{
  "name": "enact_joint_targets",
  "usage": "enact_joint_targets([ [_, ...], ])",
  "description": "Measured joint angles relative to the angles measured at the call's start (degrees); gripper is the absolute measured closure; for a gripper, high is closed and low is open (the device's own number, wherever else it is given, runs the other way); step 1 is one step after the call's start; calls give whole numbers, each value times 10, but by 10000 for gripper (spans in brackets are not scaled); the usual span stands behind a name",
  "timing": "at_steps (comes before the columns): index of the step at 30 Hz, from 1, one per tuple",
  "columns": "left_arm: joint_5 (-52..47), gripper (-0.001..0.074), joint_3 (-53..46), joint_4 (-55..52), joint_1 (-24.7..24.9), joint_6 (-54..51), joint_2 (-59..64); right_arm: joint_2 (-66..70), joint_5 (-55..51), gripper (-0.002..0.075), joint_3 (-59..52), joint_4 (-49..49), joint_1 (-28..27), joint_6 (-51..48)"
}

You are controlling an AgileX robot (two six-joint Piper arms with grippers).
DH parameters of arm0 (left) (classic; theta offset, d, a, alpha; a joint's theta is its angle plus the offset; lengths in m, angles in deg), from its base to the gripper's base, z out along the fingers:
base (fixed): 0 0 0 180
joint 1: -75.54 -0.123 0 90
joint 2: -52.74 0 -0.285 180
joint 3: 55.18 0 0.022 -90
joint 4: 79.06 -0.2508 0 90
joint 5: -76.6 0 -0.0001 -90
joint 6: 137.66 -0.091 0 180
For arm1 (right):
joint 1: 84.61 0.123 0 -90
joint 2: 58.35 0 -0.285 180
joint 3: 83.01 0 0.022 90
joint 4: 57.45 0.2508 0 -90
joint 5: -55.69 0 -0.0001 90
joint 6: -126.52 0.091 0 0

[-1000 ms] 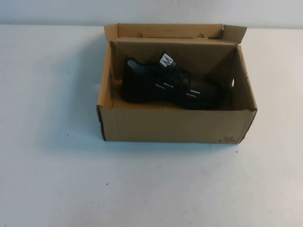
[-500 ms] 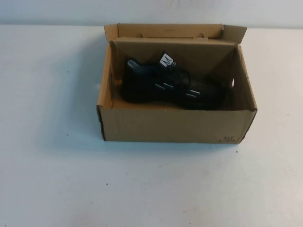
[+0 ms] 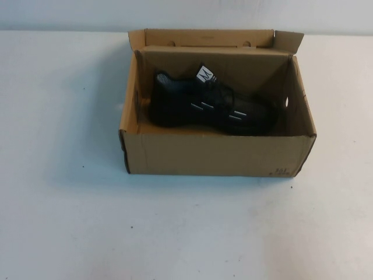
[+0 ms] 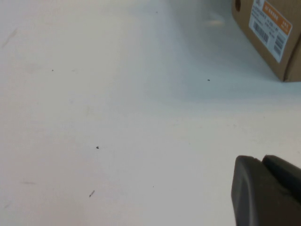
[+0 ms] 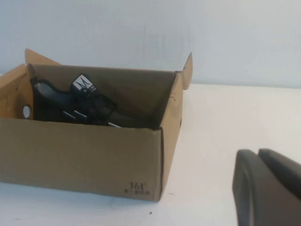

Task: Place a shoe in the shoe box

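The black mesh shoe (image 3: 213, 109) lies inside the brown cardboard shoe box (image 3: 215, 154), toe toward the right, white tongue tag up; the right wrist view shows the shoe (image 5: 80, 106) low behind the shoe box's near wall (image 5: 84, 157). Neither arm appears in the high view. My left gripper (image 4: 261, 160) hovers shut and empty over bare table, with a corner of the shoe box (image 4: 270, 35) far off. My right gripper (image 5: 258, 155) is shut and empty, standing off to the side of the box's printed corner.
The white table (image 3: 70, 204) surrounds the box on all sides. The box's flaps (image 3: 207, 38) stand upright at the back. A pale wall runs along the far table edge.
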Motion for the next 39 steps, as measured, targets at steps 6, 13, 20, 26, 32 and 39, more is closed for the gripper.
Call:
enact_joint_targets([
  [6, 0, 736, 0, 0, 0, 0, 0, -30, 58, 742, -106, 1, 0, 0],
  [13, 0, 736, 0, 0, 0, 0, 0, -30, 39, 742, -133, -8, 0, 2],
  [20, 0, 736, 0, 0, 0, 0, 0, -30, 3, 742, -133, -60, -1, 66],
  [26, 0, 736, 0, 0, 0, 0, 0, -30, 0, 742, -133, -95, -1, 104],
  [32, 0, 736, 0, 0, 0, 0, 0, -30, -1, 742, -133, -95, -1, 105],
  [39, 0, 736, 0, 0, 0, 0, 0, -30, -1, 742, -133, -95, -1, 105],
])
